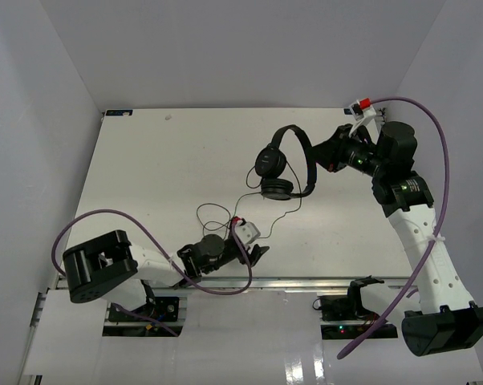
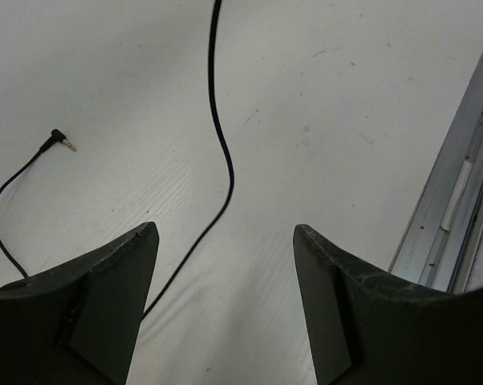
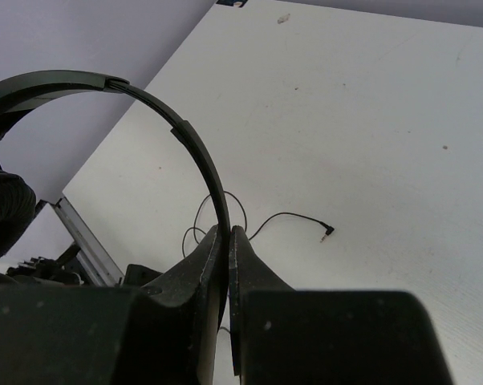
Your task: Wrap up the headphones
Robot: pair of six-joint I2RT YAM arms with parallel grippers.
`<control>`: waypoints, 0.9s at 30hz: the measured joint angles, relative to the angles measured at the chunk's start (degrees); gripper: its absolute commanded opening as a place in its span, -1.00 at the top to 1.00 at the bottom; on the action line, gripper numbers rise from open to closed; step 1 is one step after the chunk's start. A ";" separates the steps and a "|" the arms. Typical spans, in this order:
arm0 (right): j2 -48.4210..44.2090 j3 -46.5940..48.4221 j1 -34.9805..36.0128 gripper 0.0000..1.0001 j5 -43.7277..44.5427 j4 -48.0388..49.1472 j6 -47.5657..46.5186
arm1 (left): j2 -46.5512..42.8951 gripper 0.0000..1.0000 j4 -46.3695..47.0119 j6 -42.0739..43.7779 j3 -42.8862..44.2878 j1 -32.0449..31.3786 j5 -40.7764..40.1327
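Top external: headphones [image 1: 271, 163] (in right pincer [image 1: 312, 157]) well inside table [image 1: 169, 160] edges

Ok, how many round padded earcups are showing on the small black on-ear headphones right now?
2, both in the top view. The farther earcup is mid-table; the nearer earcup is right beside it, toward the arm bases. The right gripper pinches the thin arched headband.
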 measured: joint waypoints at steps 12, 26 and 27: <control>-1.81 -0.65 0.00 0.85 -5.39 0.29 -1.47 | 13.52 -0.46 6.98 4.07 4.90 0.85 3.65; -3.33 -0.90 -0.28 0.85 -8.30 0.27 -1.71 | 18.75 1.00 9.66 2.87 7.75 4.78 6.13; -3.38 -0.90 -0.28 0.85 -8.77 0.26 -2.00 | 17.78 1.00 9.45 2.61 6.67 5.19 7.05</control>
